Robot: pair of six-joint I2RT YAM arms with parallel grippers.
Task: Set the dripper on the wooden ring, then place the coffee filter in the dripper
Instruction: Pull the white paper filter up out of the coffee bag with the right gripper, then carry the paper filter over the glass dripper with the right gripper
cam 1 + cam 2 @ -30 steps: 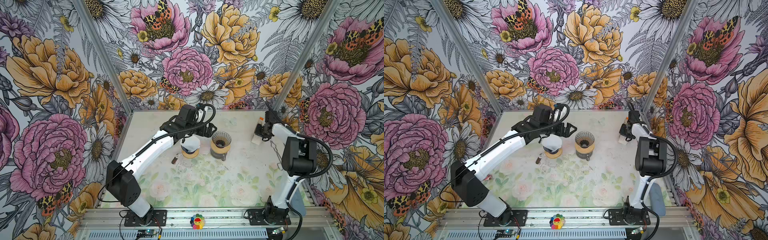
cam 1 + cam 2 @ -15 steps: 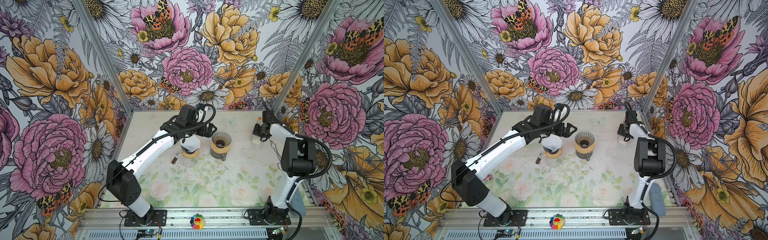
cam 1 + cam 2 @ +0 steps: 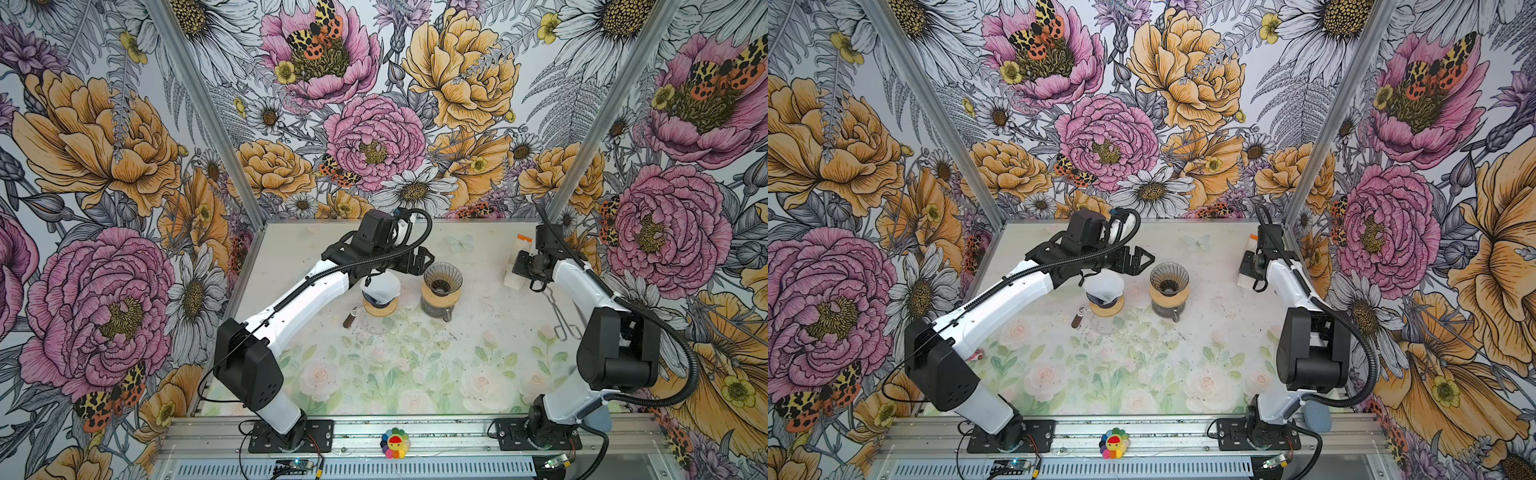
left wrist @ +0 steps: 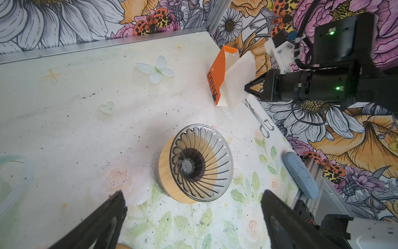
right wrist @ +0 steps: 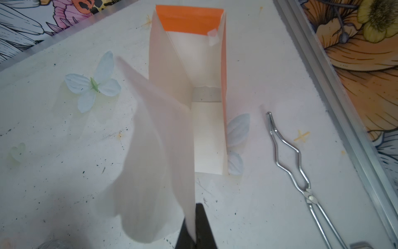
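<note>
My right gripper (image 5: 195, 226) was clamped shut on the edge of a white coffee filter (image 5: 150, 172), just beside the orange box (image 5: 189, 21). My left gripper (image 4: 192, 195) hung wide open above the glass dripper (image 4: 201, 163).

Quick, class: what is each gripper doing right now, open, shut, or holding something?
Left gripper: open, holding nothing.
Right gripper: shut on a paper coffee filter.

We note bright, even, diffuse light, seemingly from above; shadows on counter (image 3: 478, 332) soft, faint. No hard glare. Top views sharp. Wrist views bow at edges; near filter (image 5: 155, 172) blurred, left hand (image 4: 192, 200) dark, soft-edged.
</note>
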